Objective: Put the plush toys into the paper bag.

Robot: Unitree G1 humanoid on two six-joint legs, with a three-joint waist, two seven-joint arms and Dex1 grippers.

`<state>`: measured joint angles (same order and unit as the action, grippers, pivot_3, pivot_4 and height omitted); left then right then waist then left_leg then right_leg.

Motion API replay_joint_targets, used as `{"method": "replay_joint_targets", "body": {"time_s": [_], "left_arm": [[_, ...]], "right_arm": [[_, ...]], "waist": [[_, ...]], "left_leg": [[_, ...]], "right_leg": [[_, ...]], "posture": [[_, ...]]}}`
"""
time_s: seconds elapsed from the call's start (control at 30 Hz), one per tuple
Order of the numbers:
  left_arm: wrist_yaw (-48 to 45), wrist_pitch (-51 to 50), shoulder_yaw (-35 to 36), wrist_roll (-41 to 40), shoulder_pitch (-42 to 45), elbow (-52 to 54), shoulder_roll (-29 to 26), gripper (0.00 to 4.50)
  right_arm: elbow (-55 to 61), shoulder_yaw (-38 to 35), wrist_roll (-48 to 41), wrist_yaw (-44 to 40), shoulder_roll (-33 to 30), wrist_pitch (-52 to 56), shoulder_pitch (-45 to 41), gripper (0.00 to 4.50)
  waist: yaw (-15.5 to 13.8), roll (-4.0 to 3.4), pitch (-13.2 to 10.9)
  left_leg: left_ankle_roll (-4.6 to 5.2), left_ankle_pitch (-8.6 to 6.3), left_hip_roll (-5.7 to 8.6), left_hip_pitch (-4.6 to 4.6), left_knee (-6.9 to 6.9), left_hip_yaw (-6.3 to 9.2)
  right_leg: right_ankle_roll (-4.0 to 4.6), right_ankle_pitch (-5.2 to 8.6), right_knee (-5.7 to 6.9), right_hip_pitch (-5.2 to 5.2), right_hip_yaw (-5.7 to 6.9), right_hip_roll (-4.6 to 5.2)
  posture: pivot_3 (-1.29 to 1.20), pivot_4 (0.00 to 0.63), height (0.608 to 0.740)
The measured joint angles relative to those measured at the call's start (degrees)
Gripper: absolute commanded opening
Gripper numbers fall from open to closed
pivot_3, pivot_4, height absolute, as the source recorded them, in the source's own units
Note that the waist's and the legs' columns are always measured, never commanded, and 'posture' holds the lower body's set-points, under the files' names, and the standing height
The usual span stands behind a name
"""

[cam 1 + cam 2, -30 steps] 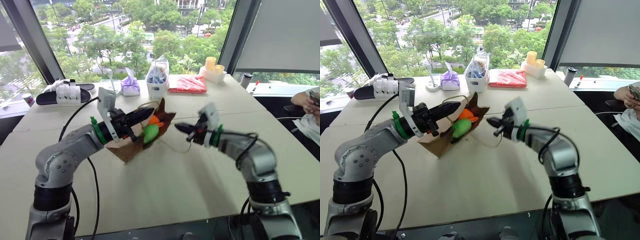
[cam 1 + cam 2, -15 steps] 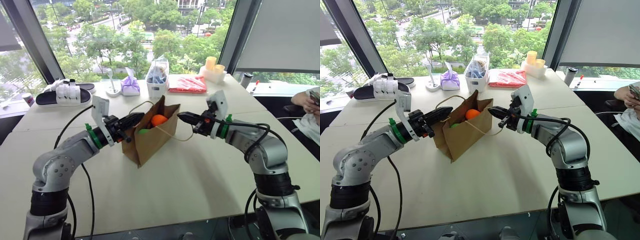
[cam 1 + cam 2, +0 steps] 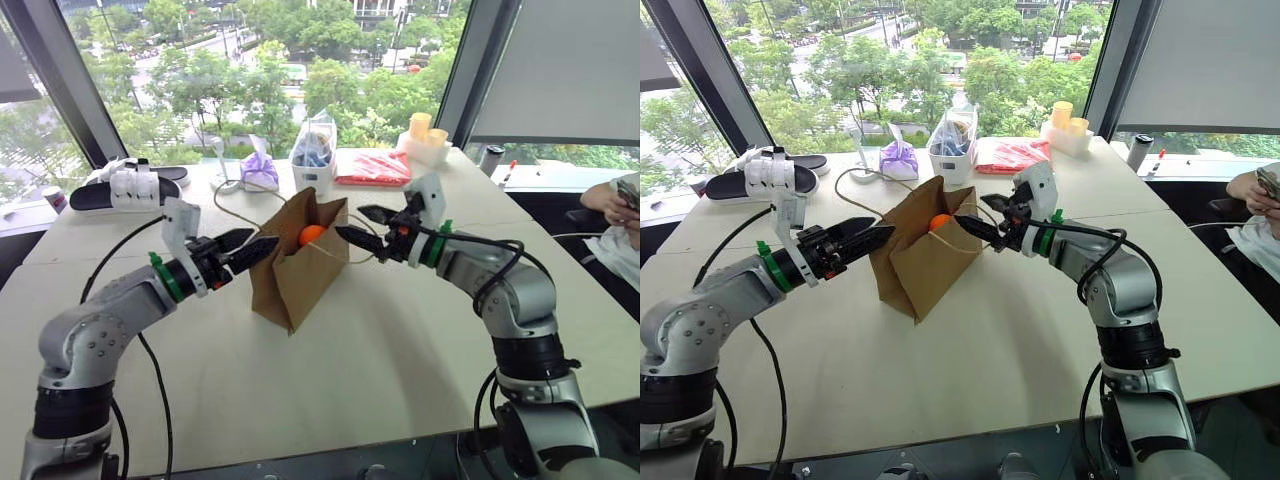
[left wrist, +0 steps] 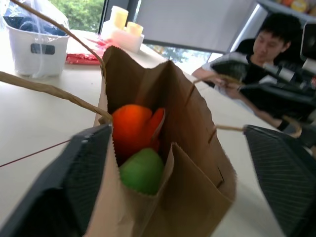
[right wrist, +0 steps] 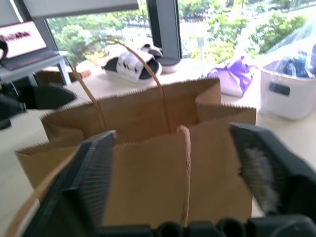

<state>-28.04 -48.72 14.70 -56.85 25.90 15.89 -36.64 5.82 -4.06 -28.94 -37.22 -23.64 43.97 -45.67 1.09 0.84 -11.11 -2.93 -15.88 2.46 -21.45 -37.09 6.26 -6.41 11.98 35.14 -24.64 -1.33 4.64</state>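
Toys first: the orange plush toy (image 4: 132, 129) sits high inside the paper bag (image 3: 297, 262), and the green plush toy (image 4: 143, 170) lies just under and in front of it, both below the serrated rim as the left wrist view shows. From the head views the orange one shows as a bright spot in the bag's mouth. Both look soft and light; they should squash under a pinch and spring back, so a grip across the middle of the body would hold better than one on an edge. Nothing about them looks fragile or slippery.

The bag stands upright on the pale surface (image 3: 380, 350), its mouth open. Thin kraft paper like this is light and creases easily, and with so little weight inside it would likely tip at a sideways nudge. Its string handles (image 4: 47, 91) are limp; the stiffer folded rim is probably the safer place to take hold if it must be steadied.

The left pincer (image 3: 242, 248) hangs just beside the bag's left wall with its fingers spread apart and nothing between them. The right pincer (image 3: 368, 224) is at the bag's right upper edge, fingers likewise apart and empty; whether a tip touches the paper I cannot tell.

Judging by how things lie, the task looks essentially finished.
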Motion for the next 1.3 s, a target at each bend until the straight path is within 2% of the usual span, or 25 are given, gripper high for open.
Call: {"method": "replay_joint_targets", "body": {"time_s": [0.23, 0.4, 0.47, 0.53, 0.63, 0.73, 1.0, 1.17, 1.3], "left_arm": [[-3.49, 0.62, 0.25, 1.89, -4.33, 0.54, -3.53, 4.5], [-5.15, 1.19, -0.2, 4.25, -6.4, 1.46, -3.88, 4.5], [-5.32, 1.97, -0.6, 5.17, -6.81, 2.28, -3.06, 4.5], [-5.43, 2.13, -1.33, 5.82, -7.12, 2.36, -2.14, 4.5], [-5.75, 2.21, -3.67, 6.88, -7.1, 2.73, -0.65, 4.5], [-5.9, 2.2, -4.42, 7.22, -7.07, 3.03, -0.15, 4.5], [-6.11, 2.85, -4.87, 8.73, -6.92, 3.0, 0.31, 4.5], [-4.12, 8.19, -12.18, 16.97, -4.91, 0.18, 7.39, 4.5], [-2.83, 11.43, -12.96, 21.28, -4.95, -2.32, 9.87, 4.5]], "right_arm": [[-6.5, -9.09, -1.87, 7.99, -0.57, 0.62, -6.14, 4.46], [-8.1, -9.93, -0.27, 10.19, -3.55, 0.71, -2.84, 4.46], [-7.39, -7.36, 1.3, 9.64, -5.02, 1.42, 1.54, 3.95], [-5.89, -4.03, 1.85, 9.06, -4.39, 2.1, 6.16, 3.22], [-3.02, 1.26, 1.94, 8.82, -0.04, 2.18, 10.75, 1.59], [-1.22, 4.95, 2.91, 9.73, 3.24, 1.72, 11.22, 0.02], [-0.53, 6.55, 5.09, 10.31, 4.66, 0.54, 11.18, 0.02], [-2.52, 10.6, 6.25, 10.2, 10.38, -0.73, 8.26, 0.02], [-3.68, 10.68, 7.53, 10.19, 10.57, -1.39, 7.6, 0.02]], "waist": [[-0.3, 0.0, 0.0], [-0.17, 0.0, 0.0], [-0.19, 0.0, 0.0], [-0.06, -0.01, 0.0], [0.62, -0.02, -0.01], [0.95, -0.03, -0.01], [0.55, -0.02, -0.01], [0.25, -0.02, -0.01], [-0.32, -0.02, 0.0]], "left_leg": [[0.0, 0.0, 0.0, -0.02, 0.0, 0.0], [0.02, -0.01, -0.01, -0.02, 0.05, -0.01], [0.02, -0.01, -0.01, -0.03, 0.05, -0.02], [0.02, -0.01, -0.01, -0.02, 0.04, -0.03], [0.02, -0.01, -0.07, 0.01, 0.04, -0.07], [0.02, -0.01, -0.07, 0.0, 0.02, -0.05], [0.02, -0.01, -0.04, -0.02, 0.03, -0.04], [0.01, 0.0, -0.06, 0.02, 0.02, -0.05], [0.01, 0.0, -0.02, -0.03, 0.01, -0.03]], "right_leg": [[0.01, 0.0, -0.01, 0.0, 0.0, 0.0], [0.01, 0.01, -0.04, -0.01, 0.0, 0.01], [0.01, 0.01, -0.05, 0.0, 0.0, 0.02], [0.01, 0.01, -0.02, -0.01, -0.01, 0.02], [0.01, 0.0, 0.04, -0.05, -0.04, -0.03], [0.01, 0.0, 0.07, -0.05, -0.03, -0.02], [0.0, 0.0, 0.0, -0.04, -0.03, 0.0], [0.02, -0.01, 0.04, -0.04, -0.02, -0.04], [0.01, -0.01, 0.01, -0.04, -0.01, 0.0]], "posture": [[0.0, 0.15, 0.74], [0.0, 0.15, 0.74], [0.0, 0.15, 0.74], [0.0, 0.15, 0.74], [0.0, 0.15, 0.74], [0.0, 0.15, 0.74], [0.0, 0.15, 0.74], [0.0, 0.15, 0.74], [0.0, 0.15, 0.74]]}}
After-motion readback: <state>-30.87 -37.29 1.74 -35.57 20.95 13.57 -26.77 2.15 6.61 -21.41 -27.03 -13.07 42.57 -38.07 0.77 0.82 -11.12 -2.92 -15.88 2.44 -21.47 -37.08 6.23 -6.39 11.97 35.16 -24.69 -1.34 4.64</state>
